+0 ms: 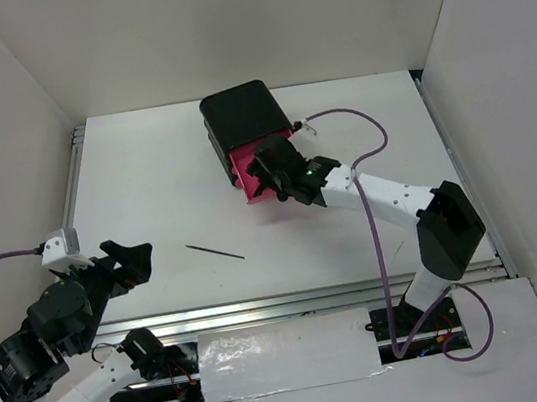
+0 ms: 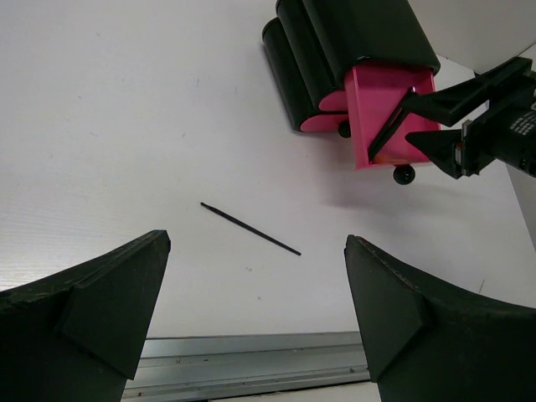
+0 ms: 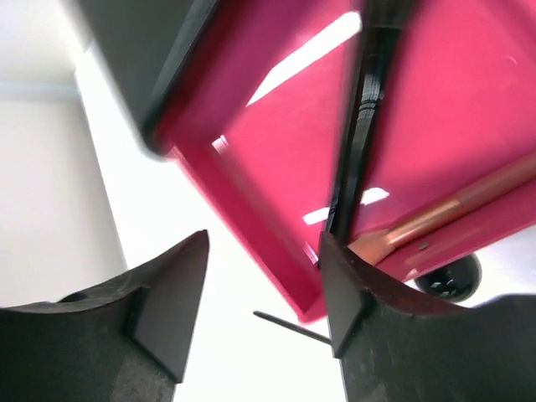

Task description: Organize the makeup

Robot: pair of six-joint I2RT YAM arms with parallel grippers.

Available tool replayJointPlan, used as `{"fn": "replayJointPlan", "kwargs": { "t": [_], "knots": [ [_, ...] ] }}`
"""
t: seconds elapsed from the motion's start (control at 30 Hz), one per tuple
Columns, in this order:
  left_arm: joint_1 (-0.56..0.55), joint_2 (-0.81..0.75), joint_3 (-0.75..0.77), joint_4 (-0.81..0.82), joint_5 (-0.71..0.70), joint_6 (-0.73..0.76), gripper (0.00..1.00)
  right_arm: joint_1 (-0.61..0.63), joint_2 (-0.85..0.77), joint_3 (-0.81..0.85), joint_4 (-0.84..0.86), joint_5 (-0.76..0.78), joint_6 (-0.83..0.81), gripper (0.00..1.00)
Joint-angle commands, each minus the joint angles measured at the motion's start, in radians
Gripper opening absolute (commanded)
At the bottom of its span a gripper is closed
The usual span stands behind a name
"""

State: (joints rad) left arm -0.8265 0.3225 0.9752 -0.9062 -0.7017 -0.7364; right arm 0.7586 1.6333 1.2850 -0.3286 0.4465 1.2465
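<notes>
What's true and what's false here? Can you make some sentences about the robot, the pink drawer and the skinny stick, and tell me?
1. The pink drawer is pulled out of the black chest. True.
2. The left pincer grips the thin black brush. False: that pincer is open, and the brush lies apart from it on the table.
3. The right pincer is open at the drawer. True.
4. The drawer is empty. False: an orange-pink stick lies in it.
</notes>
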Motion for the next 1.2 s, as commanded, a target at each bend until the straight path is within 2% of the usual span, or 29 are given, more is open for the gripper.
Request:
{"fn": "replayJointPlan", "kwargs": {
  "t": [0.0, 0.03, 0.07, 0.1, 0.13, 0.17, 0.2, 0.23, 0.33, 0.4, 0.53, 0.63, 0.73, 0.9, 1.1, 1.17],
  "knots": [
    [-0.005, -0.013, 0.008, 0.021, -0.016, -0.001, 0.99, 0.096, -0.081, 0.057, 0.112, 0.086, -0.320, 0.66],
    [-0.005, -0.011, 0.007, 0.020, -0.018, -0.003, 0.99, 0.120, -0.075, 0.066, 0.211, 0.065, -0.438, 0.67],
    [-0.005, -0.005, 0.008, 0.018, -0.019, -0.006, 0.99, 0.163, -0.060, 0.080, 0.241, -0.077, -0.549, 0.68],
    [-0.005, -0.005, 0.010, 0.013, -0.022, -0.009, 1.00, 0.176, -0.012, 0.126, 0.231, -0.194, -0.770, 0.68],
    [-0.005, -0.003, 0.011, 0.012, -0.024, -0.012, 0.99, 0.206, 0.018, 0.160, 0.180, -0.423, -0.867, 0.68],
    [-0.005, 0.001, 0.013, 0.006, -0.044, -0.021, 0.99, 0.223, 0.060, 0.198, 0.108, -0.480, -0.936, 0.71],
    [-0.005, 0.004, 0.016, -0.006, -0.071, -0.038, 0.99, 0.244, 0.151, 0.296, 0.012, -0.474, -1.016, 0.71],
    [-0.005, 0.012, 0.034, -0.069, -0.108, -0.110, 0.99, 0.264, 0.196, 0.338, -0.156, -0.448, -1.036, 0.71],
    [-0.005, 0.061, 0.077, -0.228, -0.244, -0.275, 1.00, 0.343, 0.337, 0.384, -0.291, -0.342, -1.131, 0.69],
    [-0.005, 0.085, 0.088, -0.270, -0.283, -0.334, 1.00, 0.361, 0.367, 0.385, -0.317, -0.303, -1.150, 0.70],
    [-0.005, 0.177, 0.108, -0.301, -0.291, -0.348, 0.99, 0.367, 0.427, 0.416, -0.317, -0.218, -1.171, 0.72],
    [-0.003, 0.297, 0.125, -0.325, -0.294, -0.365, 0.99, 0.366, 0.477, 0.448, -0.300, -0.209, -1.211, 0.72],
    [0.010, 0.349, 0.138, -0.362, -0.301, -0.389, 0.99, 0.361, 0.539, 0.513, -0.316, -0.227, -1.236, 0.72],
    [0.070, 0.316, 0.129, -0.343, -0.303, -0.376, 0.99, 0.357, 0.637, 0.638, -0.349, -0.278, -1.303, 0.71],
    [0.086, 0.267, 0.122, -0.330, -0.298, -0.366, 0.99, 0.306, 0.763, 0.833, -0.414, -0.423, -1.303, 0.67],
    [0.086, 0.260, 0.120, -0.329, -0.298, -0.366, 0.99, 0.298, 0.786, 0.852, -0.421, -0.440, -1.305, 0.65]
  ]
}}
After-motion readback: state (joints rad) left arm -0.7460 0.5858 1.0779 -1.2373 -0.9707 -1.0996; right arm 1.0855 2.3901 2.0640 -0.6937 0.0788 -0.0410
